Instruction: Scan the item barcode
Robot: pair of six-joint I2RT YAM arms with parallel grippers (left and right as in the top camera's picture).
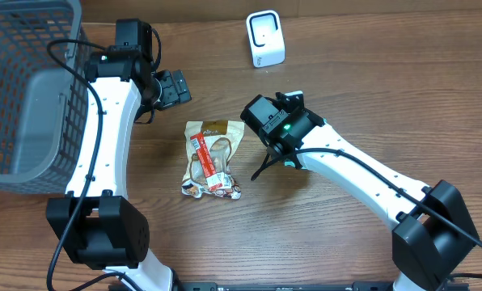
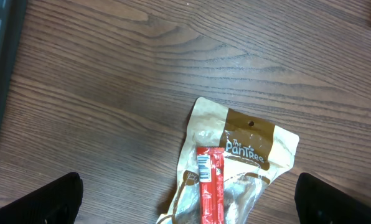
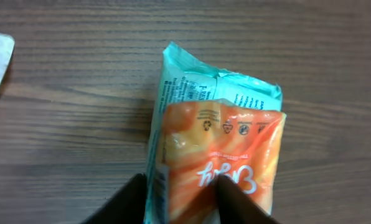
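Right pincer [image 3: 179, 182] on orange packet [image 3: 226, 140], grip unclear; left pincer [image 2: 187, 180] open over snack bag [image 2: 254, 146].

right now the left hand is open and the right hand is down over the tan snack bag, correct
Not quite. The left hand is open, but the right hand is down over an orange and teal packet, not the tan snack bag, which lies apart. The right wrist view shows it.

Bottom edge cuts off the orange packet [image 3: 223, 143].
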